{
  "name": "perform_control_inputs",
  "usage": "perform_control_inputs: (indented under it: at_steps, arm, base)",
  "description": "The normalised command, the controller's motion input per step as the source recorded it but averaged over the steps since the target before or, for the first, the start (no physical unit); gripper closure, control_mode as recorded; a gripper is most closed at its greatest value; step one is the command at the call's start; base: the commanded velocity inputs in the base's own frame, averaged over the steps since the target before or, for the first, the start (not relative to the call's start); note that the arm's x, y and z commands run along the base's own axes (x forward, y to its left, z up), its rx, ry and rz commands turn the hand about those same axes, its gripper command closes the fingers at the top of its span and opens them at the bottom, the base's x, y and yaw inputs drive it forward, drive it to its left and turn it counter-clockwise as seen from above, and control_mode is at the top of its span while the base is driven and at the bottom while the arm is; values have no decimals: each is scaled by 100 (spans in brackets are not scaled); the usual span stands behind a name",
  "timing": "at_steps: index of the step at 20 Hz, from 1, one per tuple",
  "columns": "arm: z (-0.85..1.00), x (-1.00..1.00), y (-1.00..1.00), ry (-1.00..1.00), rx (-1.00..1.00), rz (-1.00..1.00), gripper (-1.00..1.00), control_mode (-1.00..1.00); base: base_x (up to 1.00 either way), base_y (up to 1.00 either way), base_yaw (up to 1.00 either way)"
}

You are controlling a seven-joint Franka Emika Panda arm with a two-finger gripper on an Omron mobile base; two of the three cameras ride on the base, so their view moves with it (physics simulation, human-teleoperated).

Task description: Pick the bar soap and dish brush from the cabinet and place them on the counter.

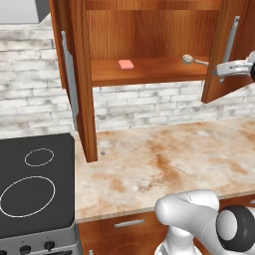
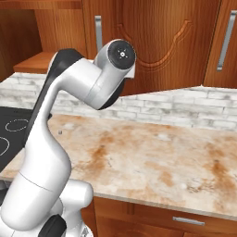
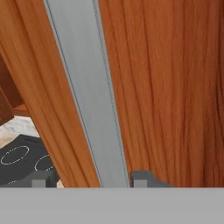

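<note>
1. Worktop [image 1: 164,164]: beige stone with rusty blotches, nearest the base. Nothing of the task lies on it yet.
2. Black stovetop [image 1: 35,184]: left of the worktop, white rings on it. Not a place for the goods.
3. Claw [image 3: 87,178]: its two dark tips stand apart, one either side of the silver bar handle [image 3: 85,92] of the right cabinet door [image 1: 224,55], partly open. Whether the tips press the bar I cannot tell; it holds no soap and no brush.
4. Cabinet [image 1: 149,30]: reddish-brown wall unit above the worktop, both doors swung out, the wooden shelf [image 1: 149,74] in plain sight.
5. Bar soap [image 1: 126,64]: small pink block, flat on the shelf, left of its middle, standing free.
6. Dish brush [image 1: 194,60]: grey, round-headed item at the right end of the shelf, its handle running behind the right door's edge. Too small to say more.
7. Step in hand, as judged: door work at the handle. Done well, the door goes wide enough to bare the brush. Part the tips cleanly from the bar, draw back, then come in level over the shelf, soap first.
</note>
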Motion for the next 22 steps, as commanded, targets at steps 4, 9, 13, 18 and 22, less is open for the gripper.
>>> perform_control_inputs:
  at_steps: [4,9,13,18,22]
  arm:
    - [14,-9,-31,0,4,0,100,-100]
    - [20,-14,-43,1,4,1,100,-100]
    - [22,-15,-38,0,7,0,100,-100]
    - [22,-14,-34,0,7,2,100,-100]
    - [5,-5,-28,0,2,0,-100,-100]
  base:
    - [0,0,0]
    - [0,0,0]
    - [0,0,0]
    - [0,0,0]
    - [0,0,0]
